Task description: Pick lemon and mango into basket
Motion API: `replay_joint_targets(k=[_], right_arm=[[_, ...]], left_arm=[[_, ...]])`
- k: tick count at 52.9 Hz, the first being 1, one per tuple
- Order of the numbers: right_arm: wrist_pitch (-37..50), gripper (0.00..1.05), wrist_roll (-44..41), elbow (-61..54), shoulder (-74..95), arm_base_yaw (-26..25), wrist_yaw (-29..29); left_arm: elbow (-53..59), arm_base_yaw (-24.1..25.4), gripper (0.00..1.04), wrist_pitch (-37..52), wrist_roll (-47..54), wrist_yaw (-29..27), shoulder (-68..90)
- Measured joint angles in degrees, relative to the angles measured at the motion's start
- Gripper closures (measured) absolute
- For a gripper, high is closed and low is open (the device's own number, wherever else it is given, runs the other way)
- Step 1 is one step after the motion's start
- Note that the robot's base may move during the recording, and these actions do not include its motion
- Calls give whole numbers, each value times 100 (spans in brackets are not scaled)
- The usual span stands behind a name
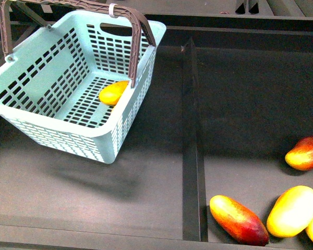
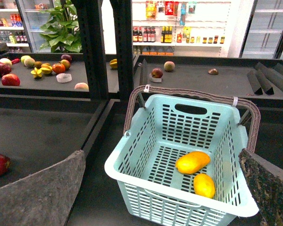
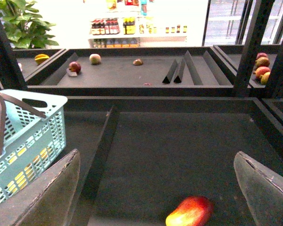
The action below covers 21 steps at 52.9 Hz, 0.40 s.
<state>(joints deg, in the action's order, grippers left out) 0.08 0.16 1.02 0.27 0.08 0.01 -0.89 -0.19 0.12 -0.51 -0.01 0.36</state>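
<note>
Lemon point(image 2: 204, 185) and a mango point(image 2: 192, 162) already down in basket point(image 1: 52, 130), upper left of front view. Both grippers point(image 2: 151, 188) point(image 3: 155, 188) wide open, holding nothing. Best to pull back slowly, without bumping the handle point(image 1: 138, 36).

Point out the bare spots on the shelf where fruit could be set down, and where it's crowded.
Bare: the dark floor right of the divider, behind the mangoes; also the strip in front of the basket, left of the divider. Crowded: the near right corner, where mangoes cluster. The basket's floor holds two yellow fruits.
</note>
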Motion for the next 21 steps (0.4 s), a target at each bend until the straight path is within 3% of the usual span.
replay_joint_targets(k=[21], right_arm=[[0, 9, 0, 0, 0, 0, 0]], left_arm=[[0, 0, 7, 0, 0, 0, 0]])
